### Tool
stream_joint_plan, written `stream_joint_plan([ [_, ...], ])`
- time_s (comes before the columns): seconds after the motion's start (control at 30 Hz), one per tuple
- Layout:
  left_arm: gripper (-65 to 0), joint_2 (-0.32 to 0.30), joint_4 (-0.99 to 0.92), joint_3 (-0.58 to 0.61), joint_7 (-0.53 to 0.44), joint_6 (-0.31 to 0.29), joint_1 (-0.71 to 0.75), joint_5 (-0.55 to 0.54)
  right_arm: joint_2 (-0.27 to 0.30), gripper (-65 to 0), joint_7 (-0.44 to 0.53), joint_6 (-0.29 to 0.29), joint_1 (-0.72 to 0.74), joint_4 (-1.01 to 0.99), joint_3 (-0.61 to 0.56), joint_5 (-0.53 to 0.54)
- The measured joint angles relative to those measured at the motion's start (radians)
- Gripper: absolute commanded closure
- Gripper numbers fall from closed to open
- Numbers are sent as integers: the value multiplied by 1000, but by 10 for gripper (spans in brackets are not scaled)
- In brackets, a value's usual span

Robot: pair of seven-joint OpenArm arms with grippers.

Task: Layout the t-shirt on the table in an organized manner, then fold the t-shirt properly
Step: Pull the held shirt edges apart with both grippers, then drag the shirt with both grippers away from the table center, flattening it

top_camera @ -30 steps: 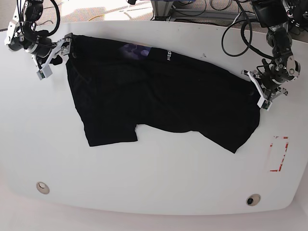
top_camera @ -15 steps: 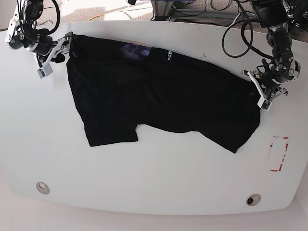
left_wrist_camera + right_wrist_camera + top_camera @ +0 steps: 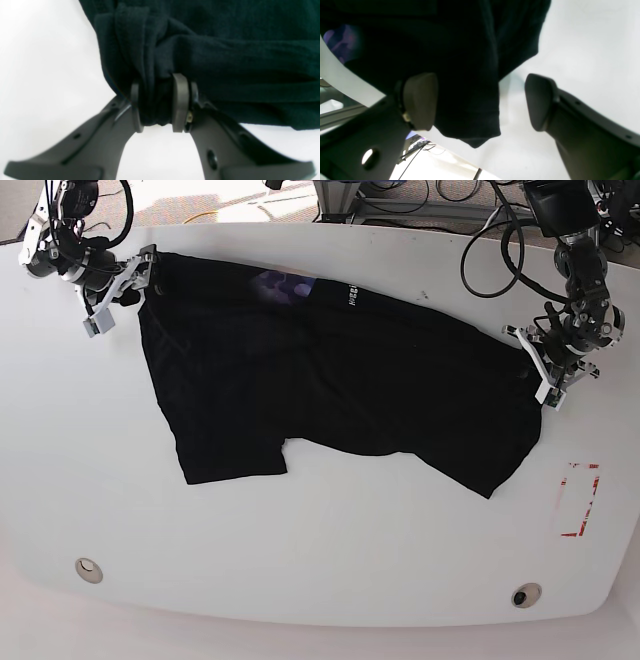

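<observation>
Overhead view of the white table [image 3: 330, 550] with the black t-shirt [image 3: 330, 390] spread across its far half, reaching from the far corner on the view's left to the edge near the view's right. A short sleeve [image 3: 232, 458] hangs toward the near side on the left, and a purplish patch [image 3: 283, 284] and small white lettering [image 3: 352, 297] form a print near the far edge. The left gripper [image 3: 156, 105], at the view's right end of the garment, has its jaws drawn close together on a bunched fold of the t-shirt; in the left wrist view the cloth fills the narrow gap between the two pads and fans out beyond them over the bare tabletop. The right gripper [image 3: 480, 102], at the far left corner, stands with its jaws wide apart; in the right wrist view a corner of the t-shirt lies between the pads, against the inner one and clear of the outer one, so nothing is clamped. A red tape rectangle [image 3: 580, 500] sits near the view's right edge, and two small round holes [image 3: 88, 569] lie near the front edge.
</observation>
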Motion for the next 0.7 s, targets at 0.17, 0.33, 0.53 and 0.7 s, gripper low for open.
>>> stream_joint_plan([
  [0.17,-138,0,2,0,-5,5,11,-3,2,-255,7,0,-1,0,-39,-7],
  [0.33,-138,0,42,-1,-3,11,50,0,-3,-76,-3,0,-3,-2,-58,-11],
  [0.53,-138,0,124,-3,0,16,132,14,25,-40,-12,0,-4,-4,-80,-15],
  [0.7,-138,0,170,-4,0,18,189,14,67,-40,-13,0,-3,-7,-81,-18],
])
